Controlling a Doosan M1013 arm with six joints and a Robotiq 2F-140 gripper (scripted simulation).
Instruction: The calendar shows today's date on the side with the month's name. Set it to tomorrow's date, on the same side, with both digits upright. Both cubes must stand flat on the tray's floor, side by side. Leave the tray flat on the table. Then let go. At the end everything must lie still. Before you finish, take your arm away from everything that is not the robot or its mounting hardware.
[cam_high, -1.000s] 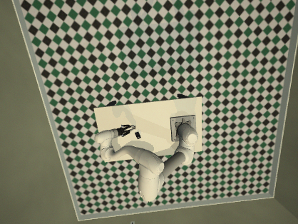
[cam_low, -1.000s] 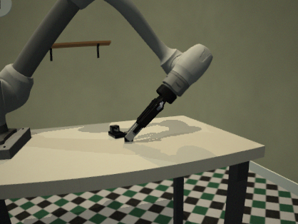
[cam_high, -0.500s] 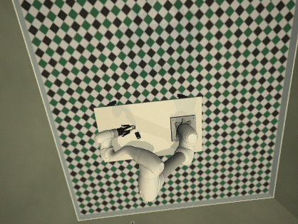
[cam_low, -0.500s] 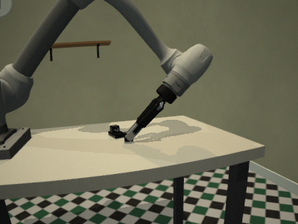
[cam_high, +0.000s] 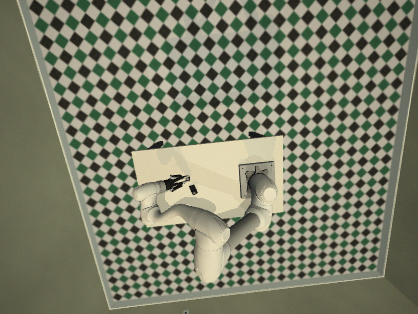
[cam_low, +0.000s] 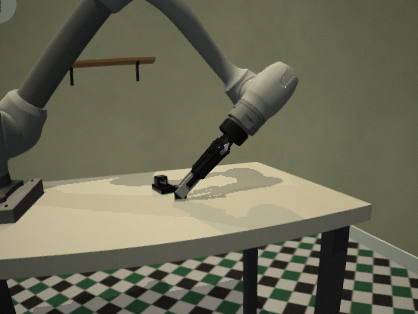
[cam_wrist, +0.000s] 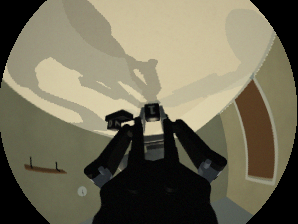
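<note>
My gripper (cam_low: 181, 194) reaches down at a slant to the table top and is shut on a black calendar cube (cam_low: 182, 190), which sits at or just above the table surface. In the wrist view the cube (cam_wrist: 153, 124) shows between my fingertips; its digits are not readable. The small dark calendar tray (cam_low: 161, 184) stands on the table just to the left of the gripper, with a dark block on it; I cannot tell what its face shows. The tray also shows in the wrist view (cam_wrist: 119, 120) and from above (cam_high: 193, 189), beside the gripper (cam_high: 181, 178).
The arm's base plate (cam_low: 15, 197) is bolted at the table's left end. The table's front edge (cam_low: 200, 237) and right corner drop to a checkered floor. A wooden wall shelf (cam_low: 112, 62) hangs far behind.
</note>
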